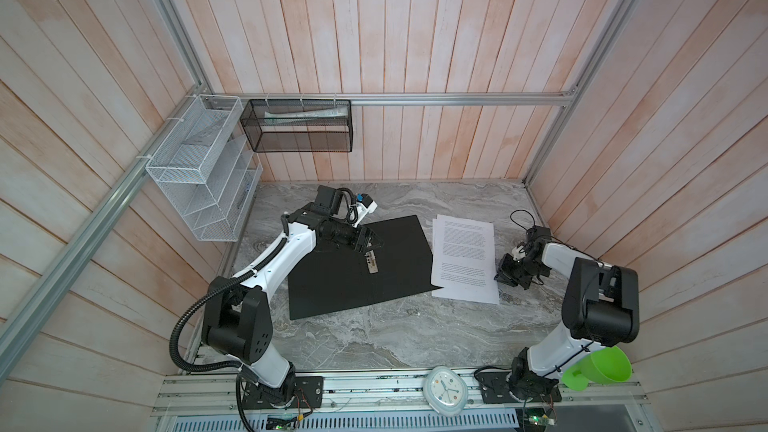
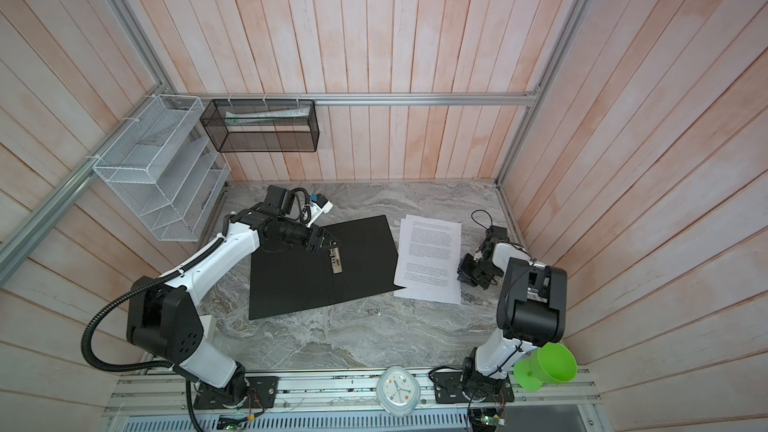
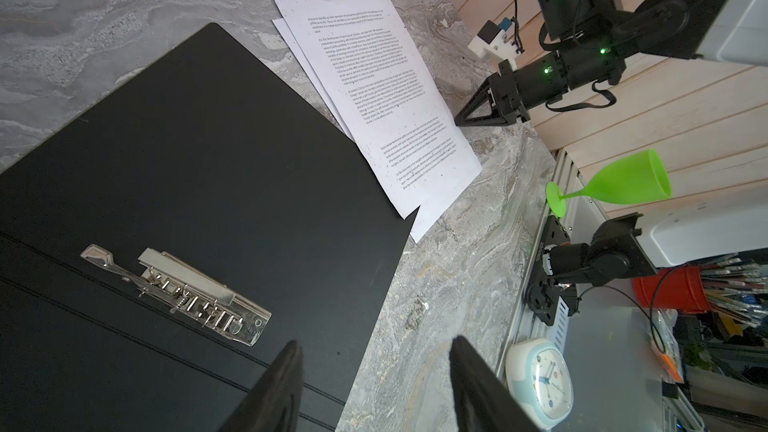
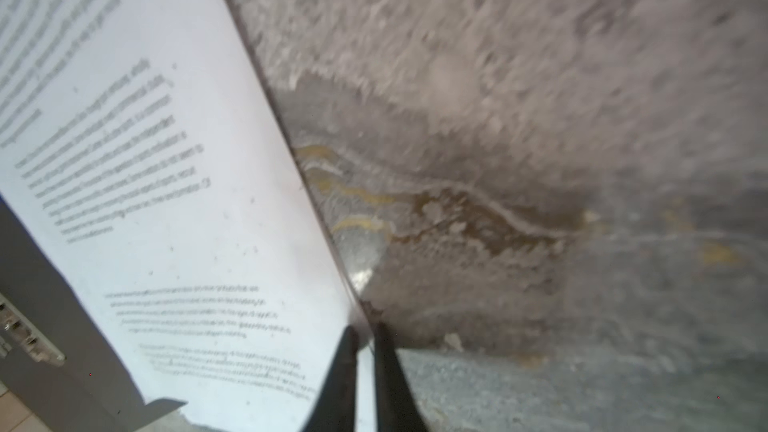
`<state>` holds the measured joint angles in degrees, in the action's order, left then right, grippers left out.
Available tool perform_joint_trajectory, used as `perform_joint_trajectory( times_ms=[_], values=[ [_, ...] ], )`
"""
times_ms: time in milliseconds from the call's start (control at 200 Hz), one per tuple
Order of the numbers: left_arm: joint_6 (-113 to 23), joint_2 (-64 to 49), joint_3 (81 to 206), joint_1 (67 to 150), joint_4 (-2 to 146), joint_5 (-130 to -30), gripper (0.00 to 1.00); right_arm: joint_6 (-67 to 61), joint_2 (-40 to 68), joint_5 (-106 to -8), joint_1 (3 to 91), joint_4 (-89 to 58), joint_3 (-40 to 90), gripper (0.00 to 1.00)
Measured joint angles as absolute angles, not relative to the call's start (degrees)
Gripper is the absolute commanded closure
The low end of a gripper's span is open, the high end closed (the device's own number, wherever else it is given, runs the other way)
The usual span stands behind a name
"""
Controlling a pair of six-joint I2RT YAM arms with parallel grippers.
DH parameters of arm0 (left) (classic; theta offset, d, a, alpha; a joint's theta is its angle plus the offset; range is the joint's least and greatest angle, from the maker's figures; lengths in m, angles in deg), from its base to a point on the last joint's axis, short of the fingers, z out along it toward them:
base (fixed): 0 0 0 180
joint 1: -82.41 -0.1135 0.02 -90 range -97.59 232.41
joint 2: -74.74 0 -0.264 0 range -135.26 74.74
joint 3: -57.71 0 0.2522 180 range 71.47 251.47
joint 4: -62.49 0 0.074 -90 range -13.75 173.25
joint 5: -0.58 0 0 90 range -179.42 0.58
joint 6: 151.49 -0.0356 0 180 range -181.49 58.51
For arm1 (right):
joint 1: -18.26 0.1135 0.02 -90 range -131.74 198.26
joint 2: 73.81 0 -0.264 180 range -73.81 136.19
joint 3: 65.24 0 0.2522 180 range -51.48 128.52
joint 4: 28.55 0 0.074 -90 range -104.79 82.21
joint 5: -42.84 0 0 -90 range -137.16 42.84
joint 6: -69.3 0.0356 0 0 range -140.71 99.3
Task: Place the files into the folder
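The folder (image 1: 361,268) lies open and flat on the marble table, black inside up, with its metal clip (image 1: 371,261) along the spine. My left gripper (image 3: 374,342) hovers open over the folder's spine, beside the clip (image 3: 183,292), and holds nothing. The files (image 1: 465,259), white sheets of small black text, lie just right of the folder, with one corner overlapping it. At their right edge my right gripper (image 4: 363,326) has its jaws nearly together, with the edge of the files (image 4: 166,243) between them. In both top views it sits low at that edge (image 2: 460,276).
A white wire-mesh rack (image 1: 199,176) and a black mesh basket (image 1: 299,126) hang on the walls at the back left. A clock (image 1: 444,388) and a green goblet (image 1: 598,367) sit on the front rail. Wooden walls close in three sides.
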<state>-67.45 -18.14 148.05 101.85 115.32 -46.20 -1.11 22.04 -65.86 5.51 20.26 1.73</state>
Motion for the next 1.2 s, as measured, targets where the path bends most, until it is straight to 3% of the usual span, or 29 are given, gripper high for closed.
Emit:
perform_joint_trajectory(
  times_ms=[70,180,395,855,1196],
  values=[
    [-67.47,-18.14,148.05,101.85,115.30,-46.17,0.41,-0.35,20.64,-65.16,5.64,22.58,1.76,0.52],
    [-67.62,-18.14,148.05,101.87,115.28,-46.11,0.41,2.43,17.03,-64.55,5.64,25.09,1.49,0.43],
    [-67.69,-21.05,149.36,103.93,113.84,-45.91,0.41,7.68,8.14,-66.41,5.64,25.77,-5.35,0.41],
    [-63.73,-40.04,163.30,118.99,105.44,-47.27,0.41,22.34,-7.64,-75.59,10.08,21.83,-20.67,0.39],
    [-60.12,-50.03,173.62,120.82,103.72,-47.77,0.41,33.40,-16.36,-75.63,10.54,14.75,-29.78,0.40]
  ],
)
